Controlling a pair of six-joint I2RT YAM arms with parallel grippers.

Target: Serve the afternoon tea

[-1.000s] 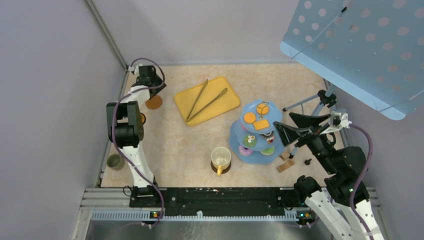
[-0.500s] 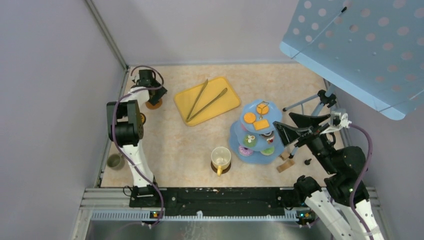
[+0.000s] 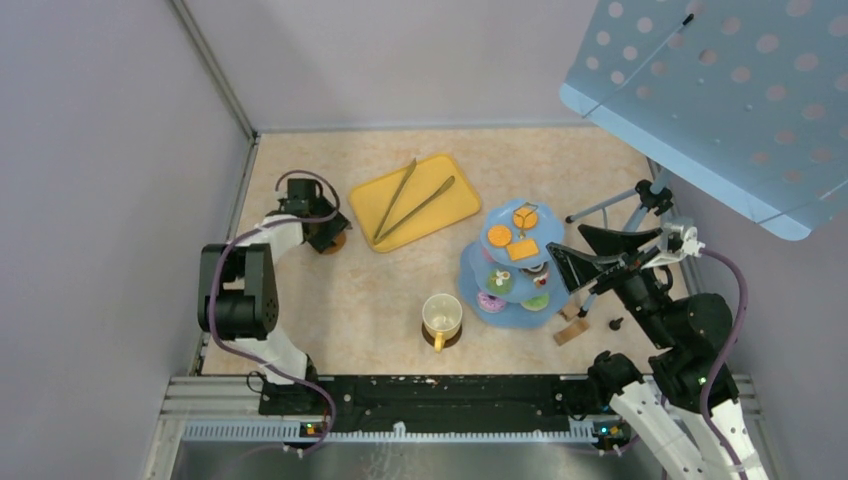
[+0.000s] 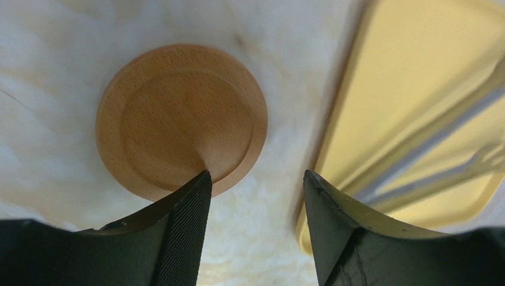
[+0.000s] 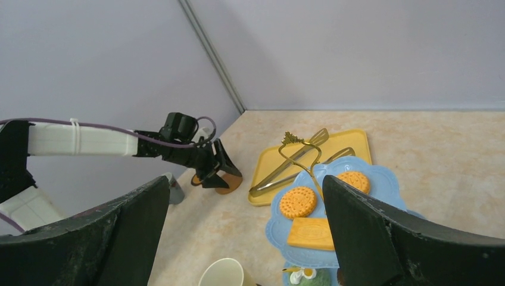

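Coaster (image 4: 178, 113) beneath parted left pincer (image 4: 257, 179), yellow tray (image 4: 417, 71) alongside, right pincer (image 5: 245, 185) wide, empty

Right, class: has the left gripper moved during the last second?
Yes. The left gripper moved toward the near side and slightly right, ending beside the near left edge of the yellow tray.

Matt wooden coaster (image 4: 178, 119) — smooth tray (image 4: 417, 77)

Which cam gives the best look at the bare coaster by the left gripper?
Left wrist: the coaster is large and sharp, only its near edge behind a fingertip. Top external shows just a sliver beside the left gripper; right wrist shows it small, partly hidden by that gripper.
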